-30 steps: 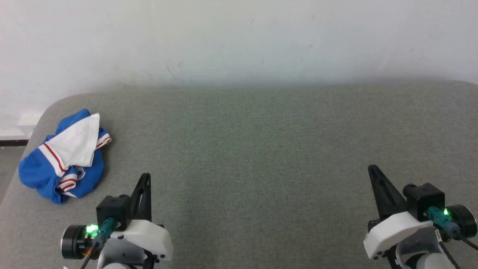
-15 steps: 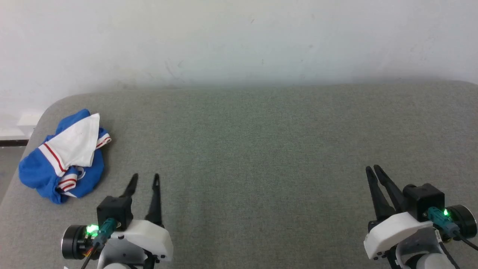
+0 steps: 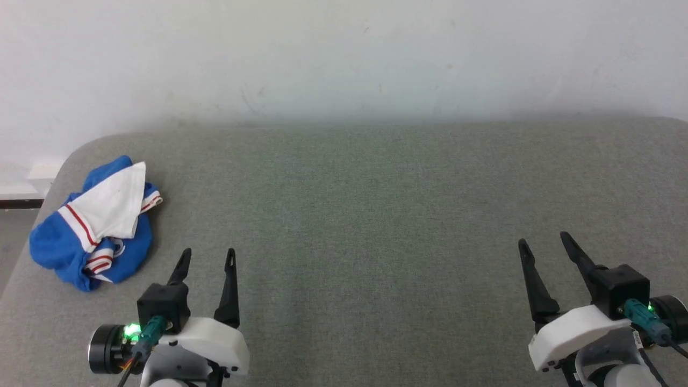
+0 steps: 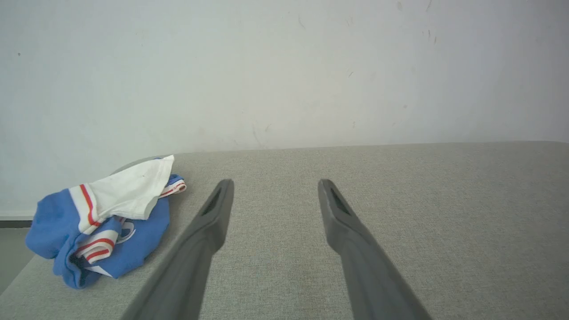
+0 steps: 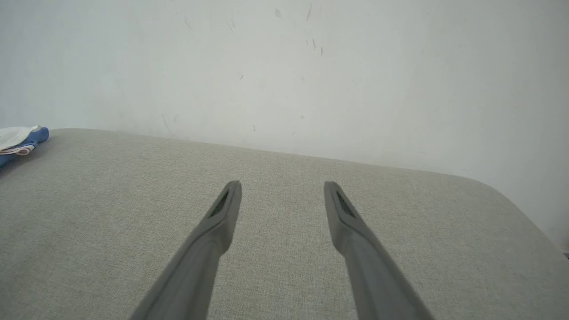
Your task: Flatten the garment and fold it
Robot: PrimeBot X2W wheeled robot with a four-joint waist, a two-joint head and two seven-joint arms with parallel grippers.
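The garment [image 3: 94, 226] lies crumpled in a heap at the far left of the grey table, royal blue with a white sleeve and red-striped trim on top. In the left wrist view the garment [image 4: 104, 222] sits left of my fingers, apart from them. My left gripper [image 3: 208, 252] stands open at the lower left, a short way right of the heap, with nothing between its fingers [image 4: 213, 213]. My right gripper [image 3: 543, 239] is open at the lower right, far from the cloth, also empty. A sliver of the garment [image 5: 20, 138] shows at the left edge of the right wrist view.
The grey fabric-covered table [image 3: 376, 215] spreads wide between and beyond both grippers. Its rounded left corner [image 3: 70, 156] is just behind the heap, and its right corner [image 5: 511, 200] curves off far beyond the right gripper. A white wall [image 3: 344, 59] backs the table.
Both grippers have gone from shut to fully open. The arms stay in about the same places and the garment has not moved.
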